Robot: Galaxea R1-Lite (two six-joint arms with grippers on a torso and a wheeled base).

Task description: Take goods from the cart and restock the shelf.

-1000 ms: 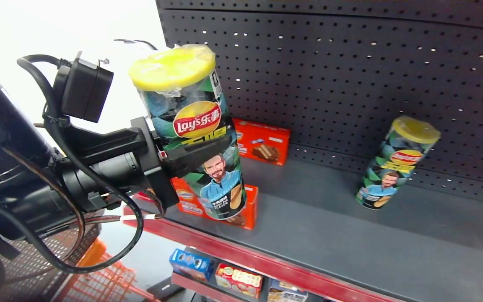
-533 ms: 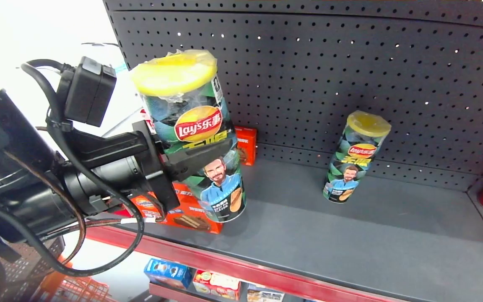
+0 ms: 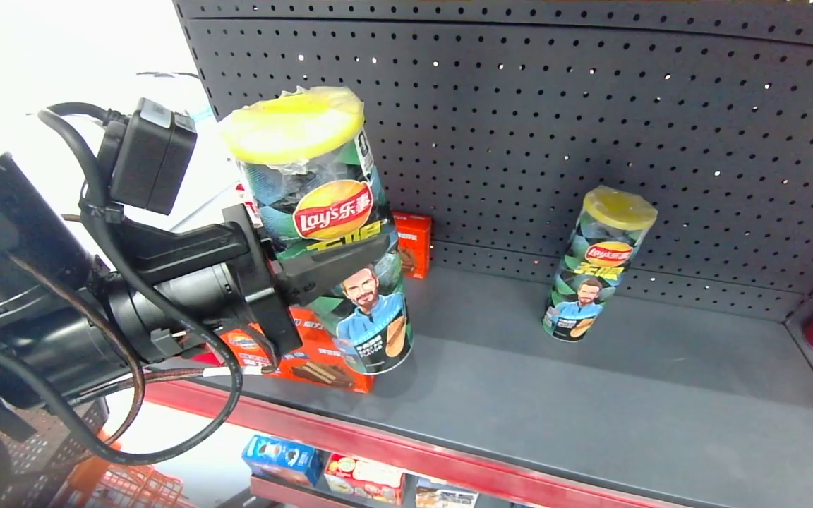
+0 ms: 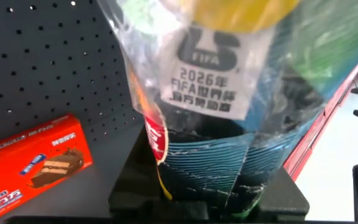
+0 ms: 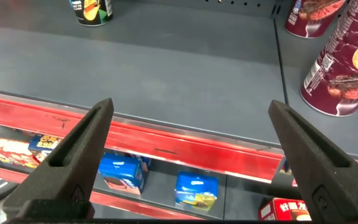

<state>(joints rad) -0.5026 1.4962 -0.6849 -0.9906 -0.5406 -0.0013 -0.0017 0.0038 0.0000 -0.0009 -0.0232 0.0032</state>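
— Which arm has the goods?

— The left gripper (image 3: pixel 311 262); its black fingers are clamped across the middle of a crisp canister (image 3: pixel 318 212); the long axis is near upright, with the yellow lid leaning a touch toward 11 o'clock; whether the base touches the shelf deck (image 3: pixel 590 416) I cannot tell.

— And the right?

— The right gripper (image 5: pixel 191 112) hangs before the red shelf lip (image 5: pixel 166 146), fingers spread wide, nothing between them; the left is plainly the arm for this.

— Where would the can go?

— By my judgement, on the bare deck at 4 o'clock from the held can in the head view; a second canister (image 3: pixel 598 264) stands upright at 3 o'clock, well apart, near the pegboard (image 3: pixel 590 106); an orange wafer box (image 3: pixel 318 363) lies just beside the held can's foot at 7 o'clock, so the can should travel toward 4 o'clock before it goes down.

— How will it handle?

— It is a tall smooth cylinder; printed card under loose crinkled film, with a soft plastic lid; the base is narrow, so it is likely tippy unless set down square; the deck is flat, matt and grey.
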